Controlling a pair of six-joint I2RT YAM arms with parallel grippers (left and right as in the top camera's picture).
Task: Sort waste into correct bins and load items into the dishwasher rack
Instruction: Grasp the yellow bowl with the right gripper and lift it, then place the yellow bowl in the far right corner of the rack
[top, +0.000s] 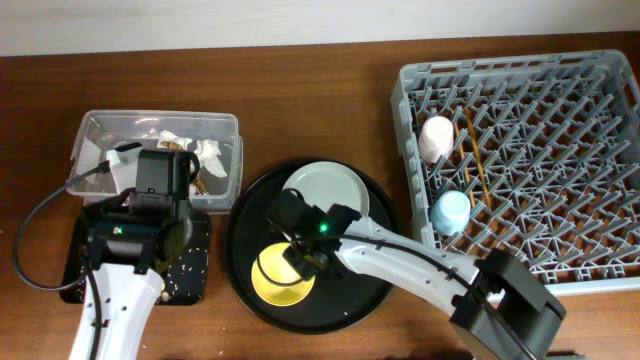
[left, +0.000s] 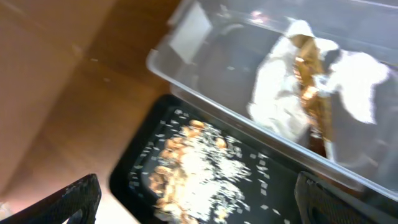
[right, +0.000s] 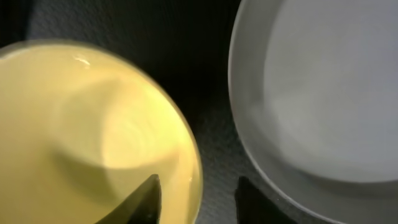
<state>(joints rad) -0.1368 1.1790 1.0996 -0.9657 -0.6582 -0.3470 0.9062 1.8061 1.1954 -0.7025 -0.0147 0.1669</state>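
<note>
My right gripper (top: 300, 255) (right: 199, 199) is open and straddles the rim of the small yellow bowl (top: 275, 282) (right: 93, 124), one finger inside it and one outside. The bowl sits next to the pale plate (top: 325, 190) (right: 323, 93). My left gripper (top: 155, 205) (left: 196, 205) is open and empty above the shallow black tray (top: 195, 272) (left: 280, 186), which holds the food scraps (left: 193, 168). The clear tub (top: 160, 118) (left: 205, 74) holds the white napkin (top: 210, 155) (left: 280, 93) and the brown-gold wrapper (top: 200, 185) (left: 314, 93). The grey rack (top: 560, 150) holds the pink cup (top: 437, 138), blue cup (top: 451, 210) and chopsticks (top: 475, 150).
The bowl and plate rest on a big round black tray (top: 370, 290) (right: 211, 74) at the table's middle. A black cable (top: 30, 230) loops left of the left arm. The rack fills the right side.
</note>
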